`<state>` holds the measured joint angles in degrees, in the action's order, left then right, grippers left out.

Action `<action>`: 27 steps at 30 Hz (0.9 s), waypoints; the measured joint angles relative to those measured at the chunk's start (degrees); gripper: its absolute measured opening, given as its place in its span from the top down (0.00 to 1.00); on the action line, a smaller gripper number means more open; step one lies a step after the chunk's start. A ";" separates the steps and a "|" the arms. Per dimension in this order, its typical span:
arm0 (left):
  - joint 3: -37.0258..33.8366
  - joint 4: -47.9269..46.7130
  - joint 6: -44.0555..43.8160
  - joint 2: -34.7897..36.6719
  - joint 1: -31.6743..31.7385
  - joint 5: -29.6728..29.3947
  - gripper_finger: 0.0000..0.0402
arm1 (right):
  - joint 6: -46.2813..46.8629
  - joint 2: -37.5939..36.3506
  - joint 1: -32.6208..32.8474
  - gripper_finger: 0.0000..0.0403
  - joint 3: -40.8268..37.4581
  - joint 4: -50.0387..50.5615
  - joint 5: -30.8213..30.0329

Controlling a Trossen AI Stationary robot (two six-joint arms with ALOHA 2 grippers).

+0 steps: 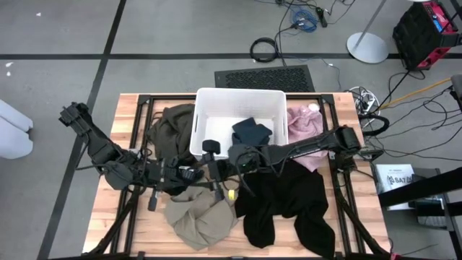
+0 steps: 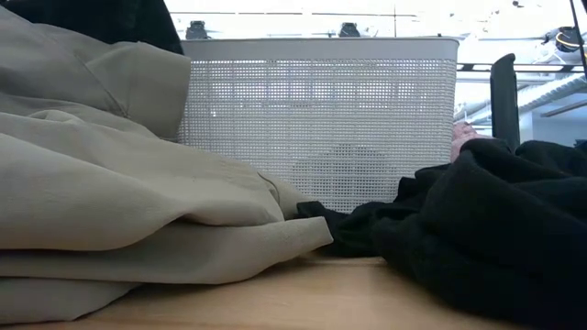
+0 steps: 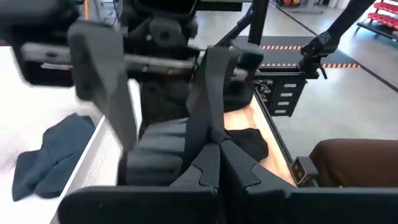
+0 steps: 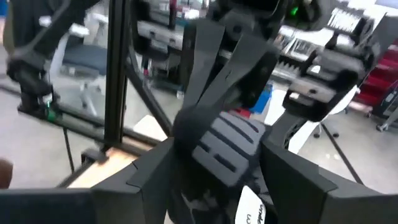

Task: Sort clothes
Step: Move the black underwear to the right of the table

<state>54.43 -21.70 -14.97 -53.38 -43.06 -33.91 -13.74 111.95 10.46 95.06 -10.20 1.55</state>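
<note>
In front of the white bin, holds right gripper part open at the dark, grey-striped item in the left gripper; next calls for a handover to the right gripper; left gripper pressed together.

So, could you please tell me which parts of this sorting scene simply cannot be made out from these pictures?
- Bin contents: in the low view the white bin shows only its mesh wall, so the dark teal garment shows only from above.
- Olive-green garment: in the high view, partly behind the bin and left arm.
- Pink garment: in the low view, only a sliver above the black garment.
- Right wrist view: blurred.
</note>
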 joint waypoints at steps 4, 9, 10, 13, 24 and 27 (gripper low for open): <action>0.00 2.80 1.62 0.02 -0.02 0.71 1.00 | -0.94 1.78 0.00 0.51 4.48 6.59 0.04; 0.00 4.26 2.34 0.66 -0.03 0.80 0.99 | -0.96 1.35 0.02 0.71 5.47 8.25 0.01; 0.00 4.21 2.41 0.72 0.01 0.77 0.98 | -1.10 1.24 0.02 0.77 5.47 8.07 0.01; 0.00 4.15 2.36 0.73 0.01 0.65 0.95 | -2.18 0.80 0.02 0.95 5.47 8.04 0.01; 0.00 2.82 2.04 0.80 -0.03 -0.96 0.76 | -2.96 -4.66 0.15 1.00 5.32 10.95 -2.05; -0.02 1.79 1.97 1.33 -0.05 -1.31 0.67 | -3.02 -7.41 0.15 1.00 5.32 14.70 -2.23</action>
<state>54.41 -19.91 -12.99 -52.05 -43.11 -35.22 -16.76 104.53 10.61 100.38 4.50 -0.68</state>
